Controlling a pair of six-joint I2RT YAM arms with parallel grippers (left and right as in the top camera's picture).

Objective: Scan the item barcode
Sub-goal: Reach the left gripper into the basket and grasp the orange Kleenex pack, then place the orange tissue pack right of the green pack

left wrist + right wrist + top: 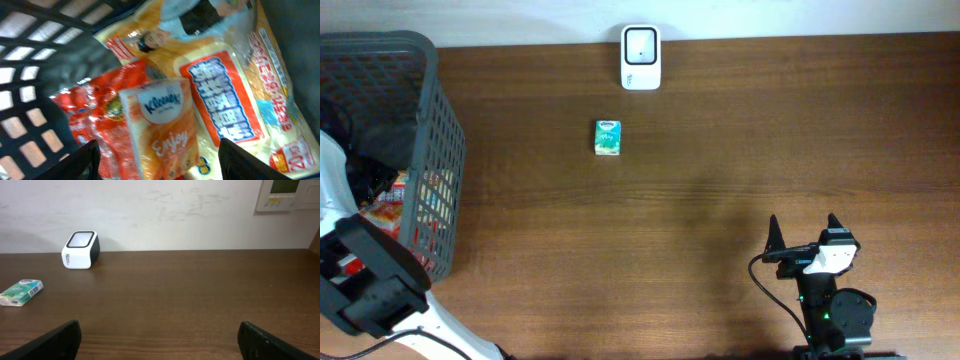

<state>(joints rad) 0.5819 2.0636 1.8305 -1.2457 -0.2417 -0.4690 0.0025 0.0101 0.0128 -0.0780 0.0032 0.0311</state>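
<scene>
Left gripper (157, 150) visible overhead; on wrist cam we see it open, empty, tips cropped, above Kleenex pack (165, 125) w/ blurry bags (235, 90) inside. Right gripper (160, 337) wide open, empty, over table (175, 290).

Overhead looks straight down on the bench (720, 150). The right wrist view sits low, facing the scanner (80, 250) and wall (175, 215); overhead shares that scanner. The left wrist view, blurred, seems close inside the basket (30, 75).

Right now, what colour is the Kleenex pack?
Kleenex pack: orange with a white logo patch; clearest in the left wrist view.
</scene>
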